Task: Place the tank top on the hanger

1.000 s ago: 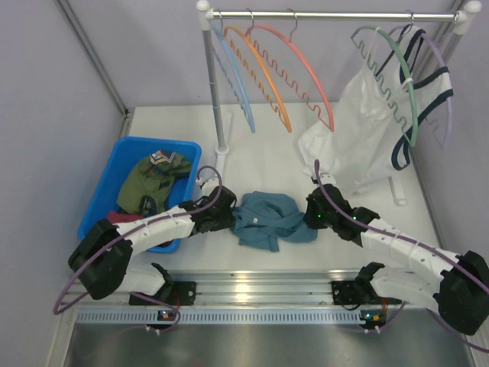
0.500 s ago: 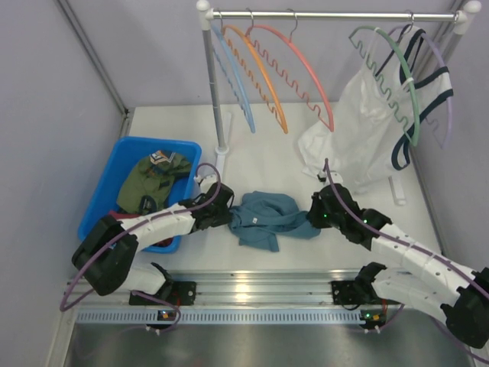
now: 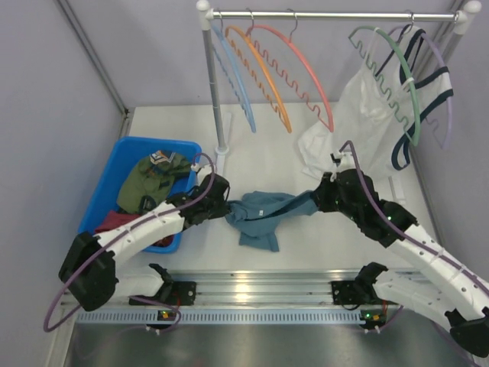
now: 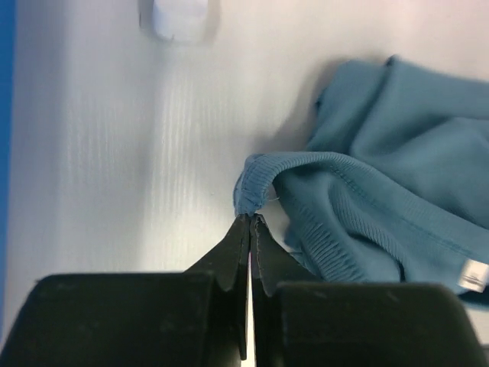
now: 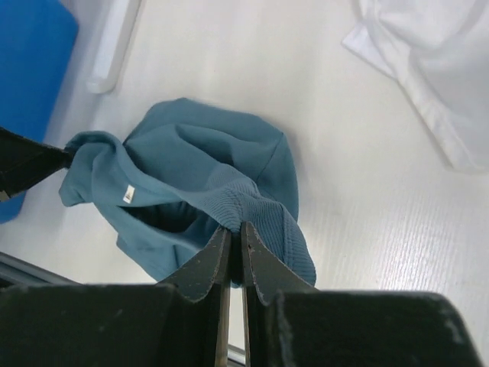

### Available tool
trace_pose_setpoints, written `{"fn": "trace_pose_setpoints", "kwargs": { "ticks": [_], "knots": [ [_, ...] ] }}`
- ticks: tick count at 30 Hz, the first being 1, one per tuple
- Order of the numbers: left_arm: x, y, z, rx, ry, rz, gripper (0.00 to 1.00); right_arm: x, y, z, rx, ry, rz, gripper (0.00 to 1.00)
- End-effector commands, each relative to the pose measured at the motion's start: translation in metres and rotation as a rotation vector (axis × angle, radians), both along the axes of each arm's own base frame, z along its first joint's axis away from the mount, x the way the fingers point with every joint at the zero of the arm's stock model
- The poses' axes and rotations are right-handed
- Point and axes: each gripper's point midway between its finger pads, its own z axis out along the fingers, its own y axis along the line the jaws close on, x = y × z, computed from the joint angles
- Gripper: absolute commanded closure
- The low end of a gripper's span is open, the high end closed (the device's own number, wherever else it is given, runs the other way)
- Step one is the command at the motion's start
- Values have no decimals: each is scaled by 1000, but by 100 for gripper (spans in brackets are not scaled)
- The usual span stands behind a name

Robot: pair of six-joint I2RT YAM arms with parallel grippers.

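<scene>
The left tool (image 4: 250, 219) is clamped on a ribbed edge of the top (image 3: 258, 220), and the right tool (image 5: 235, 227) is clamped on another edge. The top lies by the tabletop's (image 3: 267, 157) near edge. Both grasps look made. Next, lift and spread it toward the hanger (image 3: 315, 79) at the far edge.

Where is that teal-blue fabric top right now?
In the top view, the teal-blue sleeveless fabric top lies mid-table, stretched between the left tool and right tool, right of the blue plastic bin.
</scene>
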Motion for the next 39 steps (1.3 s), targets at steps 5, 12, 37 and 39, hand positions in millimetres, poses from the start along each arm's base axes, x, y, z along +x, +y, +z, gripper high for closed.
{"fn": "trace_pose_setpoints", "kwargs": {
  "ticks": [5, 12, 37, 39],
  "knots": [
    [13, 7, 115, 0, -190, -64, 100, 6, -6, 74, 37, -162, -9, 99],
    [16, 10, 220, -29, -344, -120, 100, 18, -6, 126, 30, -260, -14, 99],
    [36, -21, 296, -89, -477, -242, 100, 36, -1, 191, -11, -336, -11, 100],
    [28, -33, 249, -121, -377, -276, 100, 27, 1, 140, -17, -235, -1, 100]
  ]
}}
